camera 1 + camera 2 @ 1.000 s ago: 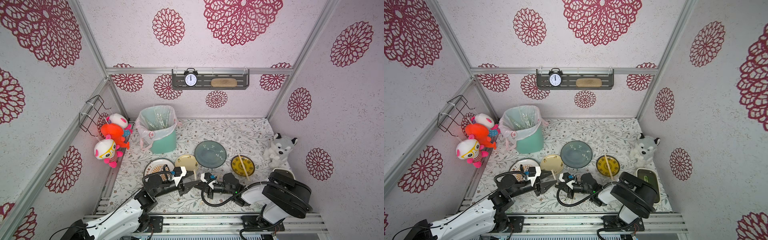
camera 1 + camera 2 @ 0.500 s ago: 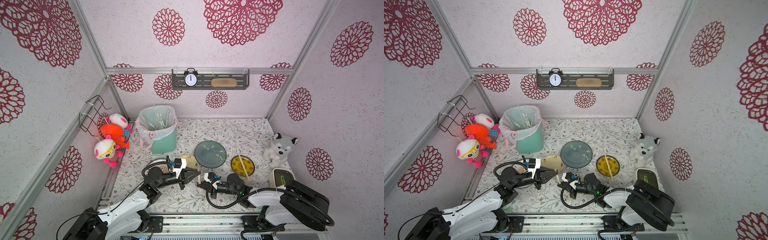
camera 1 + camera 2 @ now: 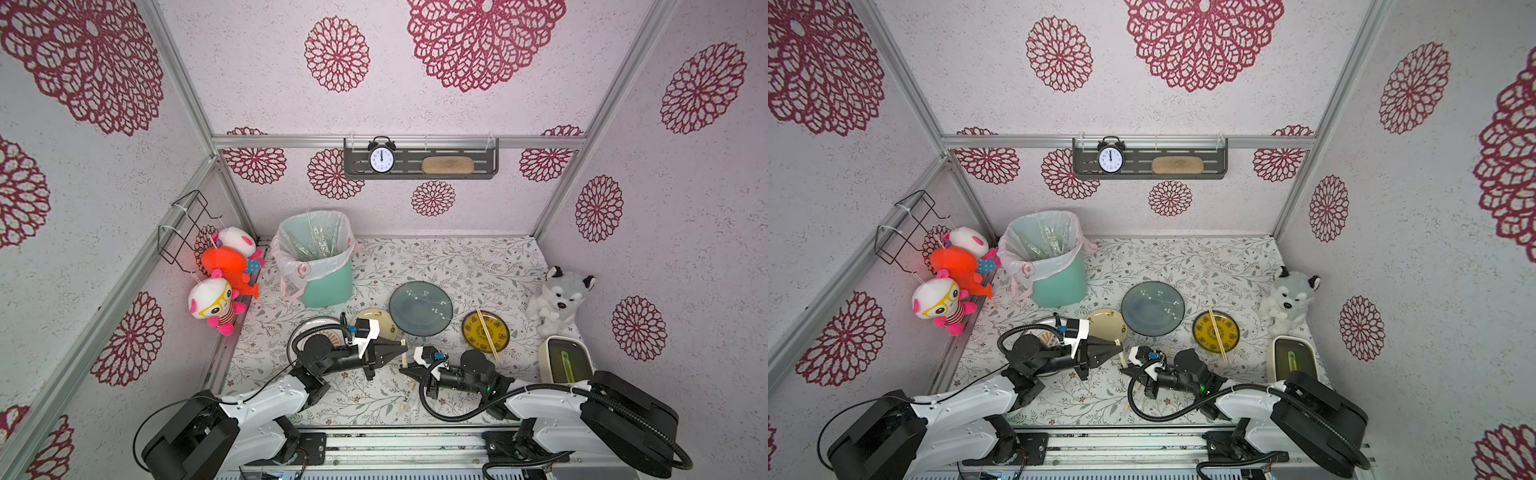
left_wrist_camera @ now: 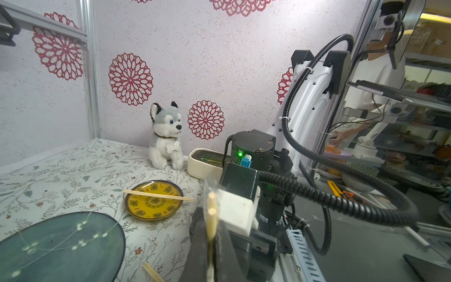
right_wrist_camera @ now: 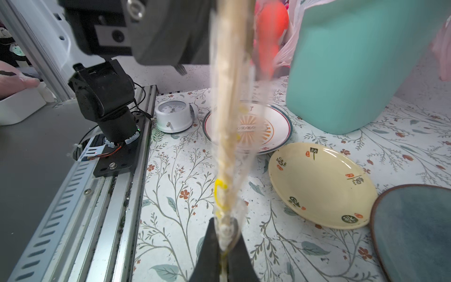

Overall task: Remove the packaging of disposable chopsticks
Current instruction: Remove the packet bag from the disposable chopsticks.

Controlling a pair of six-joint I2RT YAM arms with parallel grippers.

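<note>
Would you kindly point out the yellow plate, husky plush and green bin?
yellow plate (image 3: 471, 334), in a top view, bare surface
husky plush (image 3: 567, 293), in a top view, face
green bin (image 3: 328, 286), in a top view, outer wall

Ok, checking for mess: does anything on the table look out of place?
One chopstick pair lies across the yellow plate, its end overhanging the rim; a second pair lies loose on the table near the front edge.

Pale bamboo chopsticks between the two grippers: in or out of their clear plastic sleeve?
In: the right wrist view shows the clear plastic sleeve wrapped around the pale bamboo chopsticks.
</note>
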